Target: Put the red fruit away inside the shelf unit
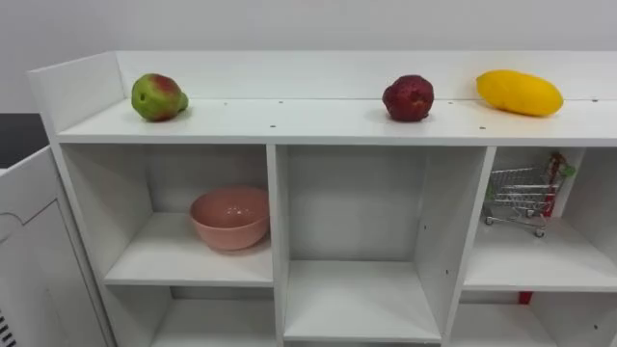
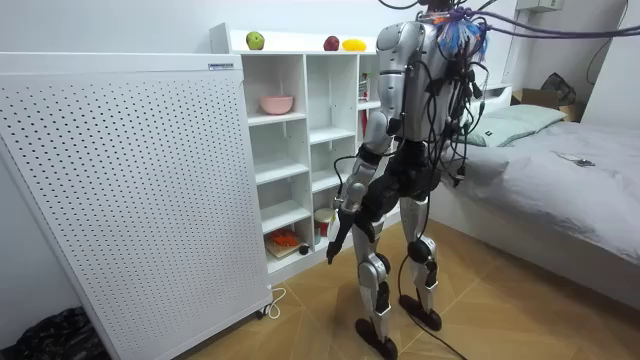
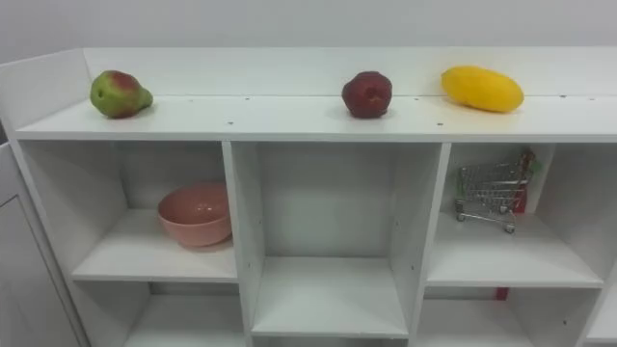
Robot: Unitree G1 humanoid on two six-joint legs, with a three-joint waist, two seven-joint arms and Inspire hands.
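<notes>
Pear (image 1: pixel 158 96), red apple (image 1: pixel 408 98) and mango (image 1: pixel 519 93) sit apart atop the closet (image 1: pixel 289 121).

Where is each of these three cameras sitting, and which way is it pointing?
Left eye view: on the robot's head, facing the closet head-on, slightly downward; pear, apple, mango on top.
Right eye view: same head, slightly to the right; same closet, pink bowl and toy cart inside.
Room view: standing off in the room, behind the robot's left side; shows its whole body, left hand hanging low.
Shared: all three show the fruit on the closet's top.
</notes>
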